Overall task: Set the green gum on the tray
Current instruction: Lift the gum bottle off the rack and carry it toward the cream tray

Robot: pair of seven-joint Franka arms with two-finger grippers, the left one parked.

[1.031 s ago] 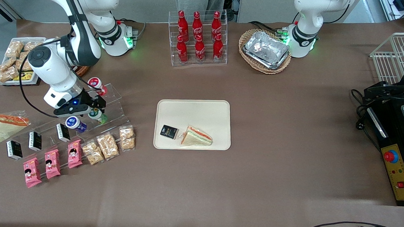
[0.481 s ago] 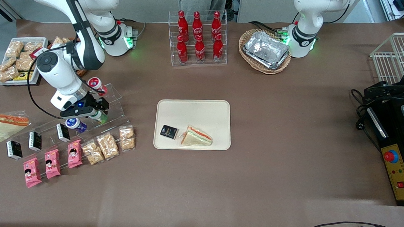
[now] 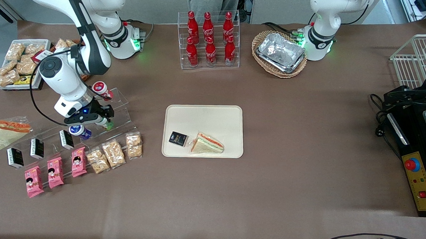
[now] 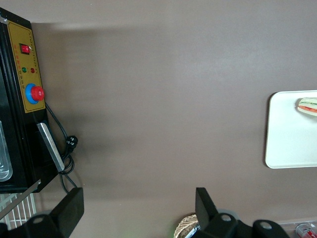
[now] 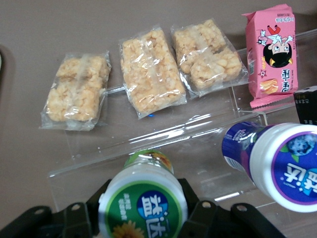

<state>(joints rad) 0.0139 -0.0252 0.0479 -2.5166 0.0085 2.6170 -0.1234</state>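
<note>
Where clear acrylic gleams, gripper (image 5: 143, 210) flanks (round-lidded) green gum (image 5: 142, 201)

We see the gripper (image 3: 103, 120) at the clear stepped stand (image 3: 121, 110), its fingers seemingly either side of the green gum (image 5: 143, 203). The blue gum bottle (image 3: 78, 131) lies just beside it, nearer the front camera. The tray (image 3: 204, 115) sits well apart, toward the parked arm's end, bearing a sandwich (image 3: 207, 143).
</note>
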